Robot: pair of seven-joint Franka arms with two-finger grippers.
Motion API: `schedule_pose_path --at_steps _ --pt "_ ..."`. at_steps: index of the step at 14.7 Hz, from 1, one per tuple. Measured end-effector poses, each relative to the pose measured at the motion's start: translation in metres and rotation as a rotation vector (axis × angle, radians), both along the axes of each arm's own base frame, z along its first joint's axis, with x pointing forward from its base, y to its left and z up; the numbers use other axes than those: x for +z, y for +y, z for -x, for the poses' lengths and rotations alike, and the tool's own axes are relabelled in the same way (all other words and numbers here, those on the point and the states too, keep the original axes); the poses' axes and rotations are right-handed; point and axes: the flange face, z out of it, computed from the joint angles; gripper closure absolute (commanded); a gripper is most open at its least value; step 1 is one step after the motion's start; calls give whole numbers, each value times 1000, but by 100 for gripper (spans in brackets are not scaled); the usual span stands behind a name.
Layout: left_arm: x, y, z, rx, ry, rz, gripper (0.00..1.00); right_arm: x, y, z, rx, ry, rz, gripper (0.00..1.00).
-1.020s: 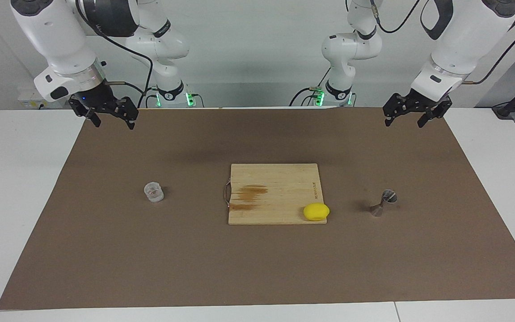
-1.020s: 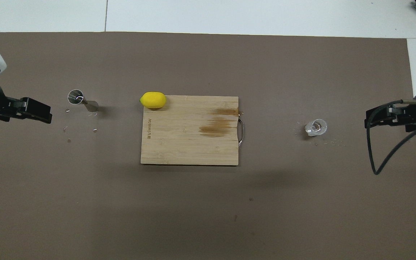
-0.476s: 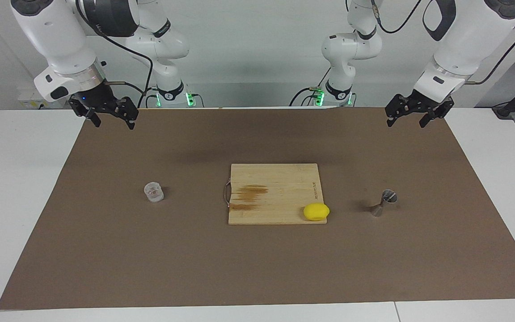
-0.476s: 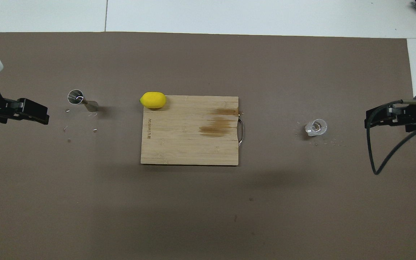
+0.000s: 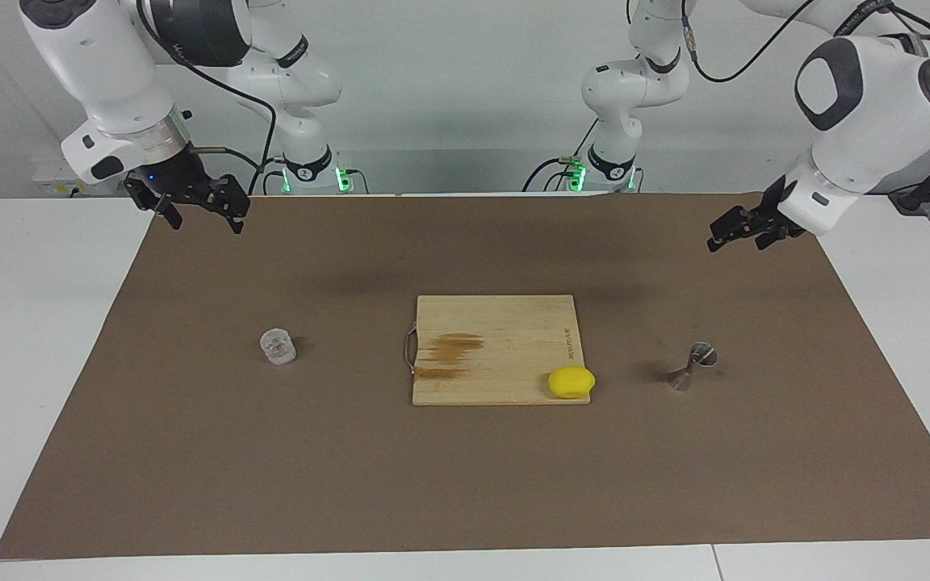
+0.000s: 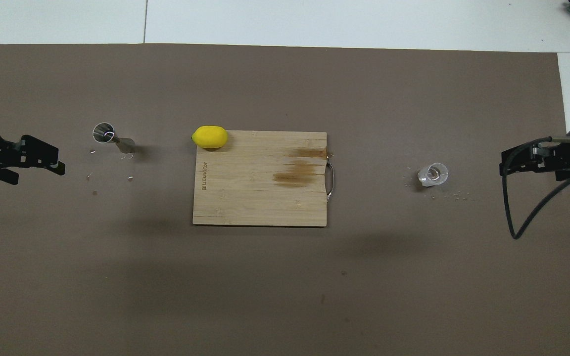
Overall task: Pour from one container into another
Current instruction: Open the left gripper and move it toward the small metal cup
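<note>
You were at the approach step — nothing gripped. Left hand (image 5: 743,229) and right hand (image 5: 194,206) were both spread, empty. Glass cup (image 5: 278,346) sat toward right arm's end, jigger (image 5: 695,365) toward left's; next you'd need to grip the jigger w/o tipping it.

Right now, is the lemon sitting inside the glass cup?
No, the lemon lies on a corner of the cutting board, apart from the glass cup.

Both arms have glossy white rounded shells with black joint bands. Each ends in a black two-finger gripper: left gripper (image 5: 743,227), right gripper (image 5: 194,203). Black cables run along the links. Green lights glow at both bases.
</note>
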Motion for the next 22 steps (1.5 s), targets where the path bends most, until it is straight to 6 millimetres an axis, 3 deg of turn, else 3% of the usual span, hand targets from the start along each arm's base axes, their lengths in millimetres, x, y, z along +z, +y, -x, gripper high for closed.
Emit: schedule_pose_path --at_steps 3,8,13,16,22 --pt "-35 29 -8 249 72 69 0 0 0 0 0 0 0 0" --pt "-82 43 -8 814 232 198 0 0 0 0 0 0 0 0" --pt "-124 84 0 1264 425 416 0 0 0 0 0 0 0 0" --pt "-145 99 -3 1414 502 526 0 0 0 0 0 0 0 0" --pt "-197 97 3 1621 630 717 0 0 0 0 0 0 0 0"
